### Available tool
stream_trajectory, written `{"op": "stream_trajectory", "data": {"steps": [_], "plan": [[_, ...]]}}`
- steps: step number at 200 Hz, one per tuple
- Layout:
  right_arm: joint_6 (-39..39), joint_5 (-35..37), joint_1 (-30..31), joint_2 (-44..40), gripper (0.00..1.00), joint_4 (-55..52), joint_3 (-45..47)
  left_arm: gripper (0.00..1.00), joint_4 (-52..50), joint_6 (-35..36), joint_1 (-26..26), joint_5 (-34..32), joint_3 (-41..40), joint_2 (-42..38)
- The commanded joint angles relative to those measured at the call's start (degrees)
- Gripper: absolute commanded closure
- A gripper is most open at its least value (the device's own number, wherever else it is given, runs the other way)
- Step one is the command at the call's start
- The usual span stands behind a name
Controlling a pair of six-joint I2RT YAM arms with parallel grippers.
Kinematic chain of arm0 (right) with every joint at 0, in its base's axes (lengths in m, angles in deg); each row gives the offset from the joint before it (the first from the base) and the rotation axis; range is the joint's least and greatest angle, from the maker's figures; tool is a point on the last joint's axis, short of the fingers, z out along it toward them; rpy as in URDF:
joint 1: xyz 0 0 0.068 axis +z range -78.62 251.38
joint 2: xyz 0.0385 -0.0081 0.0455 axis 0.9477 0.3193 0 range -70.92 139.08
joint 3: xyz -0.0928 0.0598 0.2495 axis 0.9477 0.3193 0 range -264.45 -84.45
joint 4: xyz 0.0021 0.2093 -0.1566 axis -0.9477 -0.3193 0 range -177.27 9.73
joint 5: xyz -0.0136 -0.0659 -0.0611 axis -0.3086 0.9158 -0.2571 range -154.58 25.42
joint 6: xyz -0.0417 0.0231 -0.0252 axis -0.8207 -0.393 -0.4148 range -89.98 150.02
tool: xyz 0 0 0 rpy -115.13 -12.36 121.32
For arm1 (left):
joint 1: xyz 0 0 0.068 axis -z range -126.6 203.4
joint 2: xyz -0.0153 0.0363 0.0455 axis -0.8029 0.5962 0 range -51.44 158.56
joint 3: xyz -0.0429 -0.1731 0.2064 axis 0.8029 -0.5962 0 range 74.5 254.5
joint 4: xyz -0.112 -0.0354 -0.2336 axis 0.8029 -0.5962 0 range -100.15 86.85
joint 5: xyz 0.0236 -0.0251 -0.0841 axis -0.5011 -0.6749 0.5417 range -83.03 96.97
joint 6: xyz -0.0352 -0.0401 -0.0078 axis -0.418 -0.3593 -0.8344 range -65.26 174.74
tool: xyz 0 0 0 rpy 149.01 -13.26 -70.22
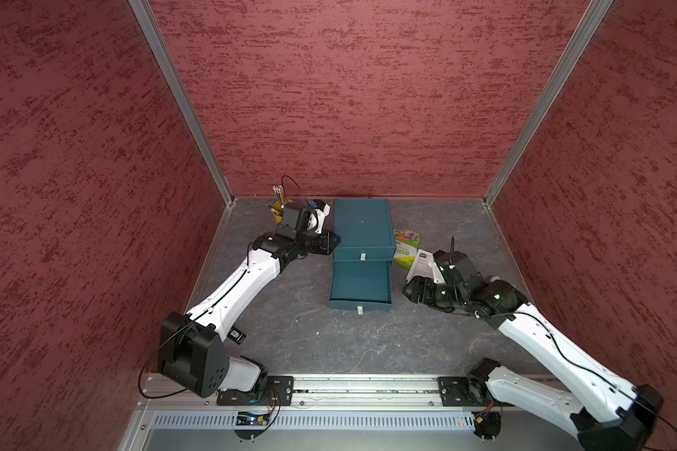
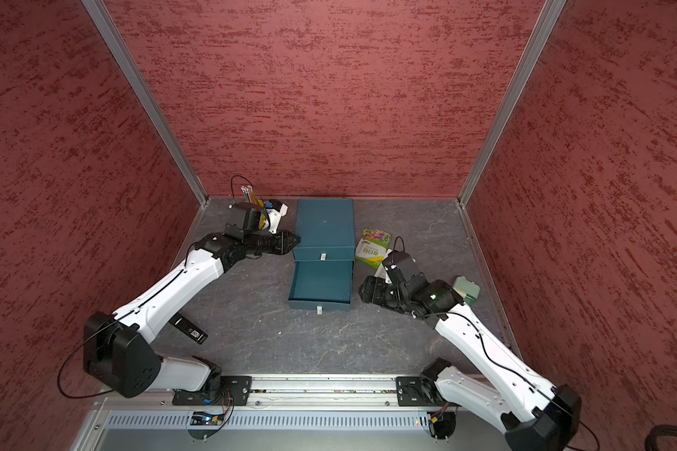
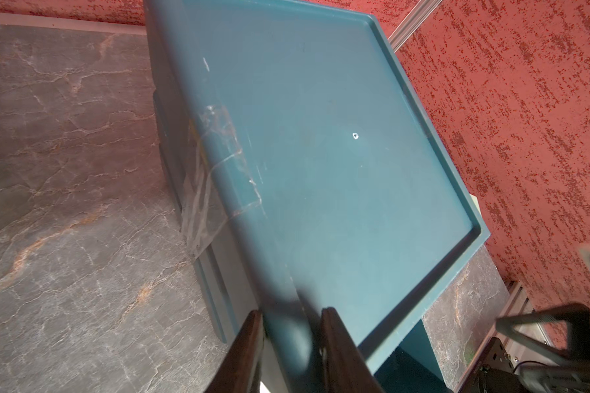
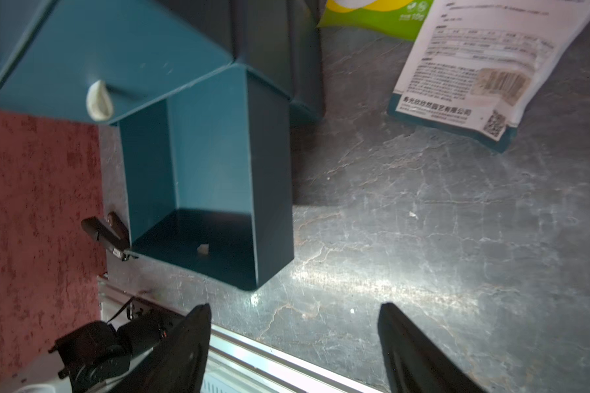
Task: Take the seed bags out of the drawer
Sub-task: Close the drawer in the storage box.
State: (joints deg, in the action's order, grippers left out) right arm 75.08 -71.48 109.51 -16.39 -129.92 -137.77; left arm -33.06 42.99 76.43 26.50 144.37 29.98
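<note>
the left fingers are pinched narrow on the raised rim of the teal cabinet. one finger sits on each side of its left top edge, near the front. the right fingers stand wide apart with nothing between them. they hang low over the grey surface, just beside the right wall of the drawer, which stands pulled out of the cabinet's lower slot. two seed bags lie on the surface to the right of the cabinet. the green-white packet with flower print is near the cabinet's side. the white packet with black text touches its near edge and is partly hidden by the right arm in both top views. a pale green block sits farther right, beside that arm.
</note>
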Motion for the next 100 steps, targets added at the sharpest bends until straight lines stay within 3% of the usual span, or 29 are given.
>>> {"op": "stream_trajectory", "data": {"steps": [1,42,100], "plan": [[6.24,7.56,8.50,-0.58,0.16,-2.73,-1.74,0.70,-13.15,2.95,1.17,4.26,-2.55,3.50],[9.38,14.33,21.47,4.42,0.14,-0.71,-5.96,0.69,-14.08,2.87,2.11,5.38,-1.97,3.12],[12.49,21.44,30.10,12.09,0.16,12.34,-1.77,0.70,-13.77,1.64,4.03,5.54,-2.39,3.10]]}}
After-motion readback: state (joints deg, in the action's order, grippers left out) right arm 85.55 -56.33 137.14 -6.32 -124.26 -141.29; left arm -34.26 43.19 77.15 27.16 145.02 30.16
